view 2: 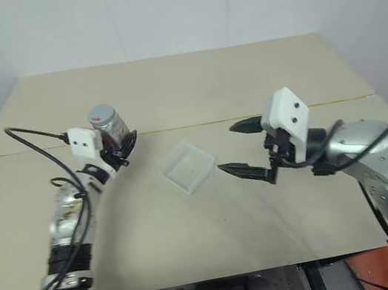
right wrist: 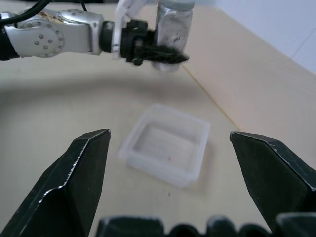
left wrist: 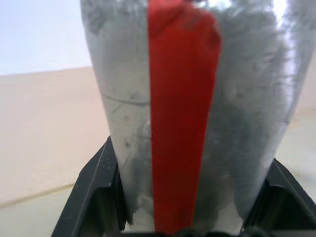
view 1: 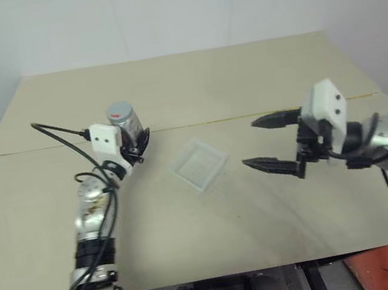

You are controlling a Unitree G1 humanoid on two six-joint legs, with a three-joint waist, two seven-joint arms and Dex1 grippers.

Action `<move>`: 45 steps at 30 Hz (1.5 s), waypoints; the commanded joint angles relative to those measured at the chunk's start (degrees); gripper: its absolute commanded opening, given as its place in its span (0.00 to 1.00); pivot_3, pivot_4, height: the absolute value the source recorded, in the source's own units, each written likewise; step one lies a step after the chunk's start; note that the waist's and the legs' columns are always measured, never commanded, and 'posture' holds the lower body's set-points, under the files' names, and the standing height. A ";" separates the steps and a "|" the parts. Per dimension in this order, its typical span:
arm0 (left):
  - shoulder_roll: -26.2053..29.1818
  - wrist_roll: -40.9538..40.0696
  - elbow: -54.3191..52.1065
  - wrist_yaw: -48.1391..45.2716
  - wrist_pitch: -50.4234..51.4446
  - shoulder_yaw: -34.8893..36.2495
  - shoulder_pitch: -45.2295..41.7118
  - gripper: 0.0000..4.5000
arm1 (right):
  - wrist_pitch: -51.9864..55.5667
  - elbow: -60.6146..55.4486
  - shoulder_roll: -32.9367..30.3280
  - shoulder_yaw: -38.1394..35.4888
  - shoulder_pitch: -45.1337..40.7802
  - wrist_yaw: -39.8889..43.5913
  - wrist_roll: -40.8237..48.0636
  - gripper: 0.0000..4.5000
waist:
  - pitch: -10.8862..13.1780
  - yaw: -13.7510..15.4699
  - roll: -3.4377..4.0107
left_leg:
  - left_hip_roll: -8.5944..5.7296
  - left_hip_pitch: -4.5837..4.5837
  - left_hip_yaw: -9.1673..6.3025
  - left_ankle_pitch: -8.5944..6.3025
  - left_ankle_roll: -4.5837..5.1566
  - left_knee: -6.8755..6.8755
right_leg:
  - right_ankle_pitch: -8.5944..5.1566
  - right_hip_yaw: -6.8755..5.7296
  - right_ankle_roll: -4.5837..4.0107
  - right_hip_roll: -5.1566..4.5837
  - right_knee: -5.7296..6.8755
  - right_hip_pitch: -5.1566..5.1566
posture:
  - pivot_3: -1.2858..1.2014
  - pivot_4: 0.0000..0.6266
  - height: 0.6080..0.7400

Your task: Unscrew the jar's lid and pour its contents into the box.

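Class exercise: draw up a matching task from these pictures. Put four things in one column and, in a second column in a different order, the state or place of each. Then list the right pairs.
Things:
1. jar
2. lid
3. box
4. right gripper

States:
A. lying on the table between the two arms
B. fingers spread, holding nothing
C. clamped upright in the left gripper
D. on top of the jar

Pairs: 1-C, 2-D, 3-A, 4-B

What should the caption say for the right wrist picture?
Open right gripper faces the clear box; left gripper holds the jar.
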 commanded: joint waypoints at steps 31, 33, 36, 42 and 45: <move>3.76 -3.01 13.51 -49.24 -9.42 -6.03 -14.20 0.53 | 8.78 13.17 30.11 14.57 -25.50 -14.82 -6.35 1.00 | 0.02 -0.59 0.04 | 0.01 -0.18 0.16 0.01 0.00 0.03 | 0.00 -0.11 0.00 0.04 0.05 -0.15 | 0.52 0.24 1.00; 3.67 -2.93 13.59 -49.27 -9.46 -5.93 -14.26 0.53 | 8.86 13.50 30.36 14.71 -25.54 -14.91 -6.69 1.00 | 0.02 -0.60 0.04 | 0.02 -0.18 0.14 0.00 0.01 0.03 | 0.00 -0.11 0.00 0.04 0.05 -0.15 | 0.52 0.24 1.00; 3.65 -2.82 13.50 -49.38 -9.42 -5.80 -14.21 0.53 | 8.61 13.71 30.67 14.78 -25.54 -14.63 -7.11 1.00 | 0.02 -0.61 0.04 | 0.01 -0.18 0.13 0.00 0.01 0.03 | 0.00 -0.11 0.00 0.04 0.05 -0.16 | 0.52 0.24 1.00; 3.64 -2.70 12.96 -49.33 -9.34 -5.58 -13.94 0.53 | 8.24 14.01 31.11 14.52 -25.52 -13.84 -7.18 0.67 | 0.02 -0.62 0.05 | 0.02 -0.18 0.10 0.00 0.01 0.03 | 0.00 -0.10 0.00 0.04 0.05 -0.16 | 0.52 0.24 1.00; 3.61 -2.67 12.81 -49.34 -9.44 -5.54 -13.87 0.53 | 8.59 14.31 31.25 14.21 -25.57 -13.27 -6.64 0.62 | 0.02 -0.60 0.05 | 0.02 -0.18 0.08 0.00 0.01 0.03 | 0.00 -0.11 0.00 0.04 0.05 -0.16 | 0.52 0.24 1.00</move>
